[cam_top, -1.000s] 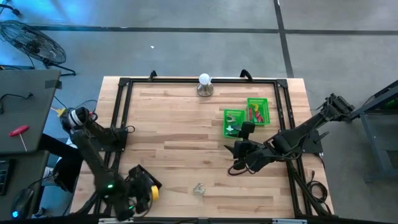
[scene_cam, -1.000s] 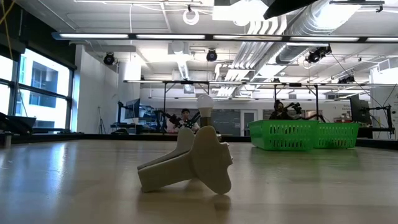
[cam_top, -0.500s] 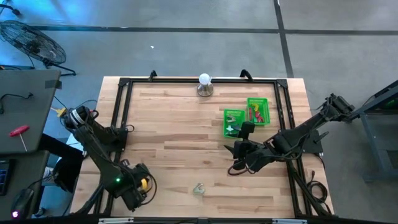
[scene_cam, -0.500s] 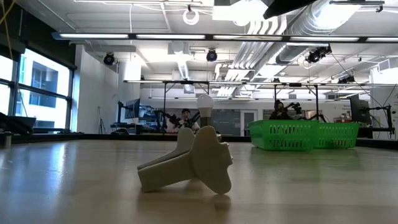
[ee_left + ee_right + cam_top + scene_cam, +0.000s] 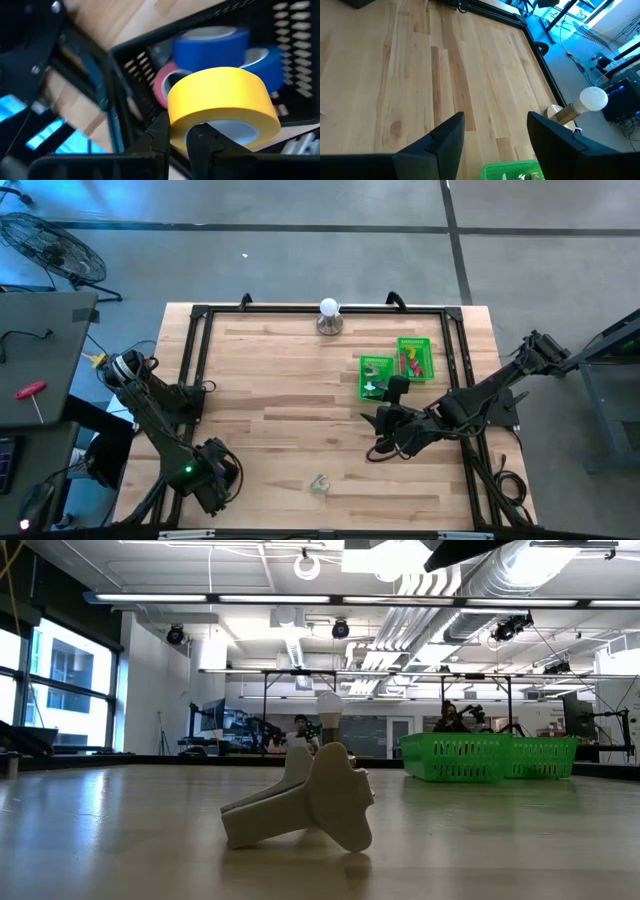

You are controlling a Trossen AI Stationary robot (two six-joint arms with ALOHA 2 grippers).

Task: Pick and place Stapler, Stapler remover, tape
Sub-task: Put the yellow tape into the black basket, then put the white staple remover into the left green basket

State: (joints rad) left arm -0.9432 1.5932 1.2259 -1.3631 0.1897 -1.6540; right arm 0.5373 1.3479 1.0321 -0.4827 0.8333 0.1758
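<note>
Yellow tape [image 5: 223,102] pinched in left tool [image 5: 179,139]; no writing readable.

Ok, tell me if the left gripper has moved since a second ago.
Yes. In the high view the left gripper has pulled left, away from the stapler remover, holding yellow tape.
</note>
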